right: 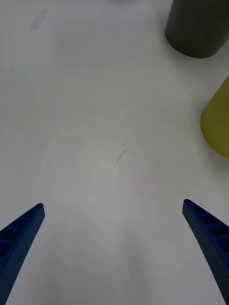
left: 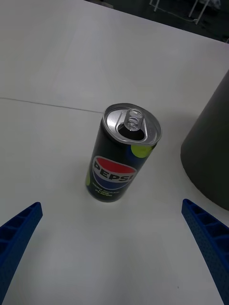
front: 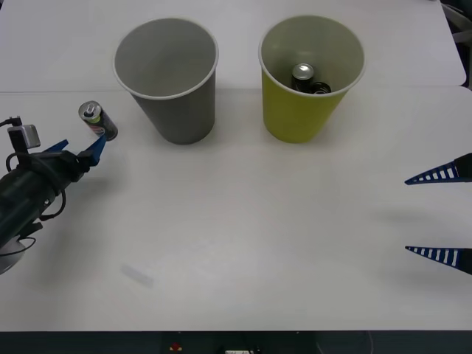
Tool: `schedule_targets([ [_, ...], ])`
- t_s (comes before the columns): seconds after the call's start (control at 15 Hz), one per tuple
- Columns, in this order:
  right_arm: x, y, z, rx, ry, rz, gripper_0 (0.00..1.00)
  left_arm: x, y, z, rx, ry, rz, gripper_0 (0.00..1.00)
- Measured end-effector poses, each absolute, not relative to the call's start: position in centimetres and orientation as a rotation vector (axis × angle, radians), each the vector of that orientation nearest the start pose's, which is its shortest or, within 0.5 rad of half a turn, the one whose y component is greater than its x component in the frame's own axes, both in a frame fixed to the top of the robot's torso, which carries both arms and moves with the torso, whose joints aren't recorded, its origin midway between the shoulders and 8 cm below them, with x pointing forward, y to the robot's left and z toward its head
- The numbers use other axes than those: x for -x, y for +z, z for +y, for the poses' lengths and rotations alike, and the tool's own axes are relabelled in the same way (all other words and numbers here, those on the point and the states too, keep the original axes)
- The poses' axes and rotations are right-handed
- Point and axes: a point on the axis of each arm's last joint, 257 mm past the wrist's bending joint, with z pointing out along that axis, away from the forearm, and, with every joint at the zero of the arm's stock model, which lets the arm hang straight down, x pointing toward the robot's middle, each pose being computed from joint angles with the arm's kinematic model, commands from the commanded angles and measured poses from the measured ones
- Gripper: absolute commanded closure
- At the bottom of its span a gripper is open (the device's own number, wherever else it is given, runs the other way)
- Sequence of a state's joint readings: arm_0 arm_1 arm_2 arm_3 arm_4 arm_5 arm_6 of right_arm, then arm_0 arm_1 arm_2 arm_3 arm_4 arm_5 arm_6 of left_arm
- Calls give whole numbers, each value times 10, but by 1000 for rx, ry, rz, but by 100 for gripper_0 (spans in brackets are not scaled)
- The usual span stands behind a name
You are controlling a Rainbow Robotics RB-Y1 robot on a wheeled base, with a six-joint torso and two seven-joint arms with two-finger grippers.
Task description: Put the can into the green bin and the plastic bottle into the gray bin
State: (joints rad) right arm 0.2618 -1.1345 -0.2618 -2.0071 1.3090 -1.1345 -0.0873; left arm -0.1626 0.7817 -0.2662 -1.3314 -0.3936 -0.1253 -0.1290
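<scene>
**Left tool lined up on the can, grasp not yet made**

The step in hand was the reach for the can (left: pixel 125 153). The left tool (front: pixel 80 153) sat at the left of the counter (front: pixel 243 243) with its blue fingers (left: pixel 19 233) spread wide and nothing between them. The can stood upright just ahead of it, apart from both fingers and just beside the gray bin (front: pixel 168 77). The next move appeared to call for advancing until the fingers flanked the can's body, then closing and carrying it past the gray bin to the green bin (front: pixel 310 74), which already held other dark cans.

The can was slim and dark, with a silver top, a pull tab, a Pepsi logo and yellow-green dots.

The right tool (front: pixel 441 214) waited open at the counter's right edge.
</scene>
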Motion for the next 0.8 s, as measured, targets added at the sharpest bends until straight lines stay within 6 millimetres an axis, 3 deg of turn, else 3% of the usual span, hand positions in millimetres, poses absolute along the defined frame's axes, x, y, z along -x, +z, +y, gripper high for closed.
schedule_targets([
  [0.4,-341,-167,-286,1634,209,1596,0,-613,-224,355,69,-295,1731,0],
  [0.8,-341,-167,-286,1634,209,1596,0,-639,-221,345,77,-287,1735,0],
])
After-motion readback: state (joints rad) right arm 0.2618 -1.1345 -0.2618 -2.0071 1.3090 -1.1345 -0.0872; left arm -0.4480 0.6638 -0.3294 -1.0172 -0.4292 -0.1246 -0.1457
